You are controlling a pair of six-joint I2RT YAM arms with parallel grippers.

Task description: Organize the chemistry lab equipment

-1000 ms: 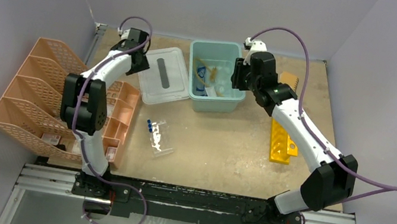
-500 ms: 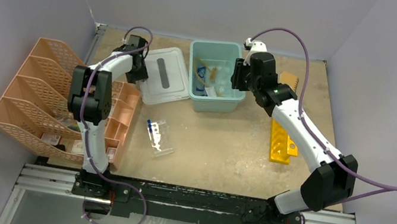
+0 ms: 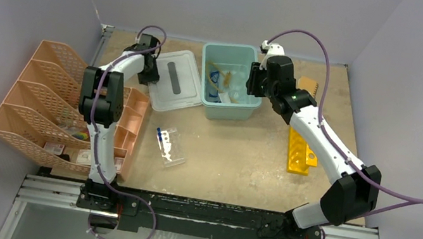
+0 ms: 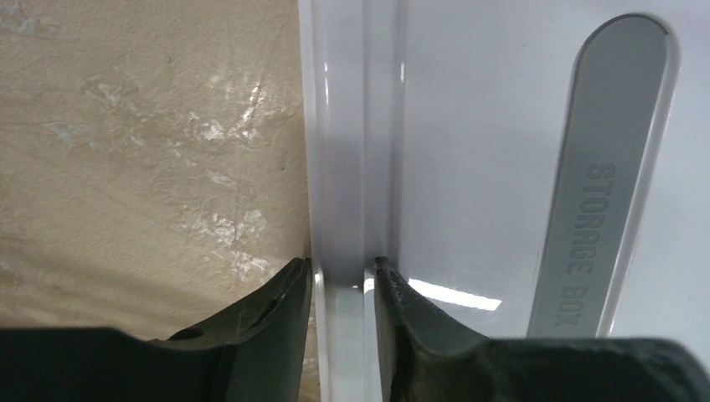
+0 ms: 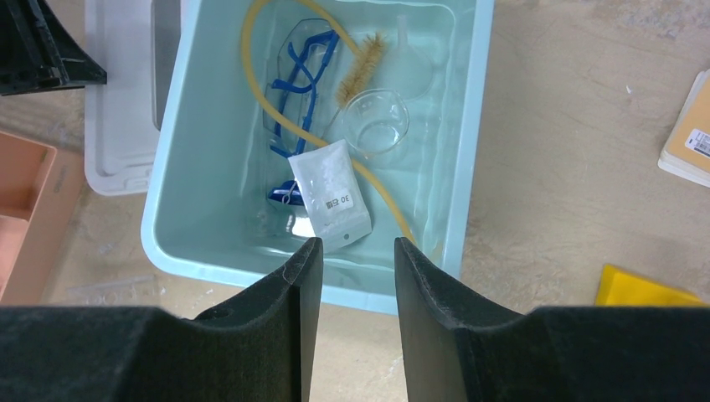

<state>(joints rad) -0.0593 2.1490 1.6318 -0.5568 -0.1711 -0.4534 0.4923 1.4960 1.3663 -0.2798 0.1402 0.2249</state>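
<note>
A teal bin (image 3: 226, 112) at the back holds blue-framed safety glasses (image 5: 297, 75), amber tubing (image 5: 245, 42), a glass dish (image 5: 377, 126), a white packet (image 5: 331, 197), a brush (image 5: 360, 71) and a blue-based piece (image 5: 280, 195). My right gripper (image 5: 356, 243) hangs open and empty above the bin's near wall (image 5: 251, 268). My left gripper (image 4: 339, 264) has its jaws closing on the left rim of the white storage-box lid (image 4: 486, 126), which lies flat left of the bin (image 3: 173, 80). Blue-capped tubes (image 3: 160, 132) and a clear packet (image 3: 170, 150) lie on the table.
Peach organizer trays (image 3: 39, 98) fill the left side, close to my left arm. A yellow rack (image 3: 300, 149) lies at the right. A small brown notebook (image 3: 307, 83) lies behind it, and shows in the right wrist view (image 5: 691, 126).
My left gripper has moved down, from beside the lid's left corner onto its left rim. The right arm, lid and bin have not moved.
</note>
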